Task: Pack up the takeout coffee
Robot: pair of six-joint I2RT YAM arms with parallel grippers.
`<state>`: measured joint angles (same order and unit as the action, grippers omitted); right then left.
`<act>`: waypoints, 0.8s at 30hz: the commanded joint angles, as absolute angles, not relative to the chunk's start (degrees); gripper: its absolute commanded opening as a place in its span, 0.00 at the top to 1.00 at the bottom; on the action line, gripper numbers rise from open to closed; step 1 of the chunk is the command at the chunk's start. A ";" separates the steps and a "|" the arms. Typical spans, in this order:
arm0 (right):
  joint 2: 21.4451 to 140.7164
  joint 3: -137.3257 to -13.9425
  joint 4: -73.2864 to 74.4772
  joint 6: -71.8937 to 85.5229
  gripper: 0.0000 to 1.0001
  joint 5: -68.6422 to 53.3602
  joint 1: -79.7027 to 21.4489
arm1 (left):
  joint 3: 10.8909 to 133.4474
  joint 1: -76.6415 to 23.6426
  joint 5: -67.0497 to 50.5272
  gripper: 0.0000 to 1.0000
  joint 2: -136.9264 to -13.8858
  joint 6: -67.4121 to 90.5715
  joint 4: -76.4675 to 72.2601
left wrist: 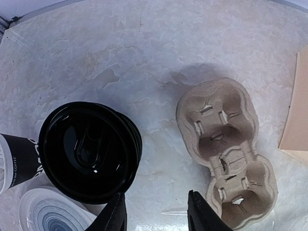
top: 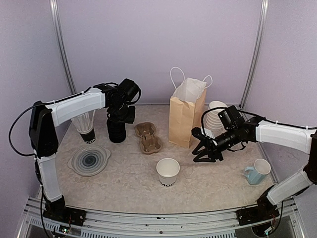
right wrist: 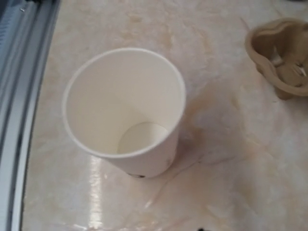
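White paper cup, lidless, stands upright front-centre on the table. Light and thin-walled, likely crushes easily, so pinch the upper wall gently. Right gripper spread and empty nearby. Left gripper spread beside the stack of black plastic lids.

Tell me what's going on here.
Two robot arms are partway through packing takeout coffee. The left gripper hangs by a stack of black lids, fingers open and holding nothing. The right gripper is also open, in front of the bag, with its camera looking down into a lidless, empty cup. The carrier sits empty on the table between them.
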<state>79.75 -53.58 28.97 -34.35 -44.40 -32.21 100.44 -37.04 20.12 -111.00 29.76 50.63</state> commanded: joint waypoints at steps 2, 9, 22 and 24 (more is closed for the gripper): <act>76.62 -51.49 24.38 -34.11 0.62 -49.97 -31.29 | 102.83 -36.01 23.03 0.59 -114.96 30.88 53.26; 77.45 -51.13 24.11 -34.65 0.63 -51.21 -31.29 | 103.49 -34.27 22.60 0.63 -117.36 31.14 51.50; 79.98 -51.11 24.60 -35.73 0.62 -51.59 -31.29 | 104.74 -33.50 21.72 0.75 -119.38 29.89 50.58; 80.30 -51.23 24.69 -35.77 0.62 -51.66 -31.29 | 104.90 -33.49 21.67 0.78 -119.59 29.82 50.62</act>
<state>79.37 -51.59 24.88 -35.07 -50.26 -31.70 103.18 -33.78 21.61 -118.58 30.35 51.07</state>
